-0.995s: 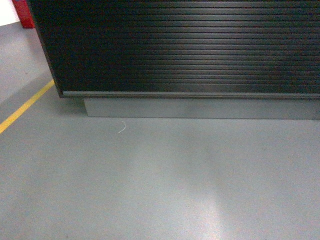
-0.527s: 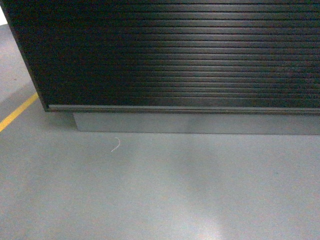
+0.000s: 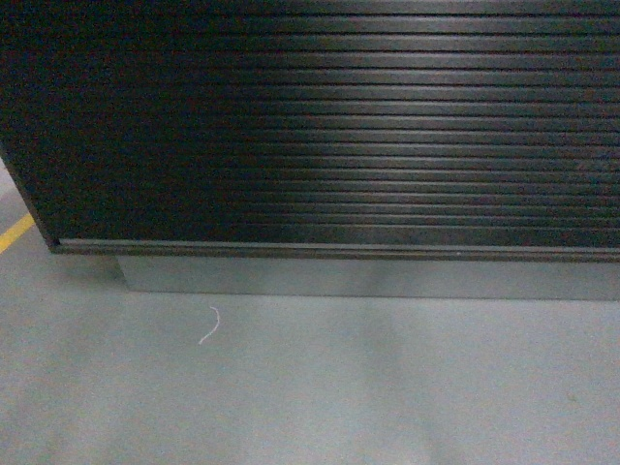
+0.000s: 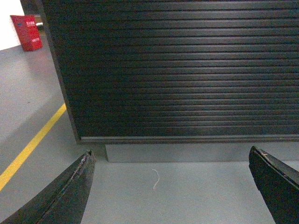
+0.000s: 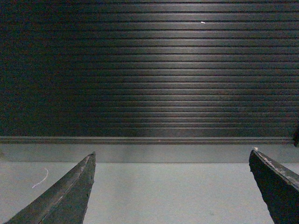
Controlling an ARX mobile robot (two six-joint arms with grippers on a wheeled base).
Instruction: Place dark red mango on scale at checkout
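Grey floor fills the near ground, smooth and dull, with a soft patch of reflected light on it. Both arms hang low over it. The left gripper has its jaws spread wide, the two dark fingers showing only as tapered tips at the bottom corners of its wrist view, with nothing between them but floor. The right gripper is the same: jaws wide apart, empty, dark fingers pointing forward at the bottom corners.

A thin white thread lies curled on the floor a little ahead, near the left end of the counter. It shows in both wrist views too, lying between the left jaws' line of sight and off to the left of the right ones.

Beyond it runs the grey plinth, set back under the checkout, whose near-black front of horizontal ribs takes up most of every view. Its left corner shows in the left wrist view, with a yellow line on the floor alongside and, far back, a red box against a pale wall.

No mango or scale shows in any view; the tabletop is above the frame.
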